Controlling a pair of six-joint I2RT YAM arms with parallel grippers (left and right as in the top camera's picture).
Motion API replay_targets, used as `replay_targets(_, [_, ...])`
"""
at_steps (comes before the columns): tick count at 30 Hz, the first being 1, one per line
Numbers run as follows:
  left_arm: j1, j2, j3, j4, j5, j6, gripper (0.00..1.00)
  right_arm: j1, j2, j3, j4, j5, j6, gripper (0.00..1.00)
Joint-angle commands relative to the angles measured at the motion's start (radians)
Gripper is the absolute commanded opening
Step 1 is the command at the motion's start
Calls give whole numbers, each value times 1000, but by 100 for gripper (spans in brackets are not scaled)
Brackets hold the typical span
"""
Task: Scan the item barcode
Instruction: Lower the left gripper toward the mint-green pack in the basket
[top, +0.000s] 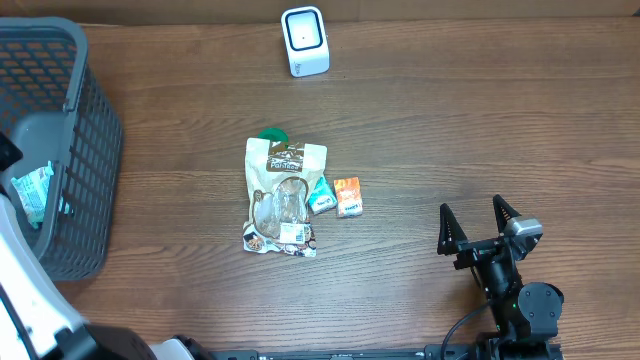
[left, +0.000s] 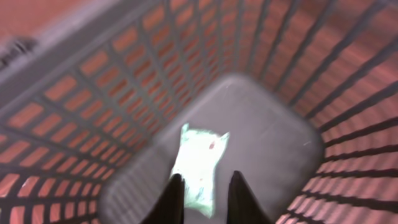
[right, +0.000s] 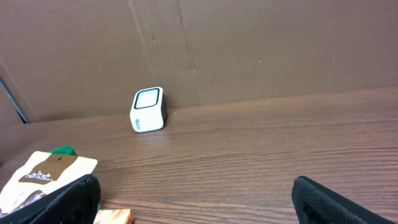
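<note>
The white barcode scanner (top: 304, 40) stands at the table's far edge, also in the right wrist view as scanner (right: 148, 110). A pale green-white packet (top: 32, 192) lies on the floor of the grey basket (top: 95, 150). My left gripper (left: 205, 177) moves well above that packet (left: 199, 162), shut to a narrow slit, gripping nothing. A brown pouch (top: 285, 195) lies mid-table with a teal packet (top: 321, 195) and an orange packet (top: 348, 197) beside it. My right gripper (top: 480, 218) rests open at the near right, its jaws wide and empty (right: 196, 199).
A green item (top: 273, 135) pokes out from behind the pouch's top. A brown cardboard wall (right: 249, 50) rises behind the scanner. The basket's grid walls (left: 81, 106) are below my left gripper.
</note>
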Motion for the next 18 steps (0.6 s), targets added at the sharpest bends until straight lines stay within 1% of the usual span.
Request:
replay_targets(1, [1,-12,14,-1,58,-39,33,-3,-11,-11,6,5,-4,100])
replay_targets(2, [2,-6,13,-5,54,-37,45,-3,-11,-11,6,5,-4,100])
replay_targets(3, [2,4,11,-6,55,-31,54,-3,-11,-11,6,5,-4,100])
replay_targets(4, [2,16,11,-6,57,-32,61,-3,-11,-11,6,5,-4,100])
replay_targets(5, [2,32,11,-6,58,-32,66,-3,-11,-11,6,5,-4,100])
replay_targets(7, [2,69,11,-6,58,-31,70,-3,-11,-11,6,5,-4,100])
replay_targets(9, [2,109,10,-12,58,-8,71,-3,-11,-11,6,5,-4,100])
replay_targets(11, [2,153,10,-31,55,77,64,-3,-11,-11,6,5,-4,100])
replay_targets(12, [2,177,8,-38,52,114,64,-3,-11,-11,6,5,-4,100])
replay_targets(15, [2,238,-10,-39,27,112,68,-3,-11,-11,6,5,-4,100])
replay_targets(18, [2,291,-15,-29,27,134,70,-3,-11,-11,6,5,-4,100])
